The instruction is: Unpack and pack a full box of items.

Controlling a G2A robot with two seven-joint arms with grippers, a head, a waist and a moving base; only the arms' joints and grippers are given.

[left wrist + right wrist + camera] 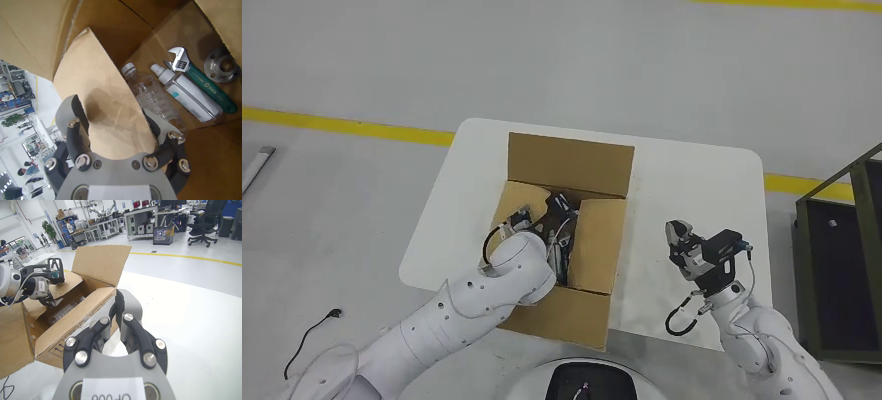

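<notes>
The cardboard box (570, 163) stands in the middle of the top view on the white table (692, 180), with its end flaps turned out but its side flaps still leaning in over the opening, so the opening step is not finished. The left claw (110, 106) is down at the box mouth, just left of centre in the top view. Its jaws are spread wide and grip nothing. A side flap (105, 85) fills the gap between its fingers (79, 111), and I cannot tell whether the pads touch the flap. Inside, on the box floor, four things lie side by side: a clear plastic bottle (151, 98) nearest the flap, a clear spray bottle with a white cap and label just beside it, a wrench with a green handle (206, 87) next to that, and a round metal flange (221, 66) by the wrench head near the wall. Part of the first bottle's side is hidden behind the flap and one finger. The right claw (121, 302) hangs over the bare table at the right of the top view, well apart from the box, with its jaws closed on nothing. Since every item I can see is inside the box and neither claw holds one, I judge the unpacking hardly begun. What seems left is to get the flap out of the way, lift each item out onto the table, and then put them all back. The repacking half is wholly ahead.
</notes>
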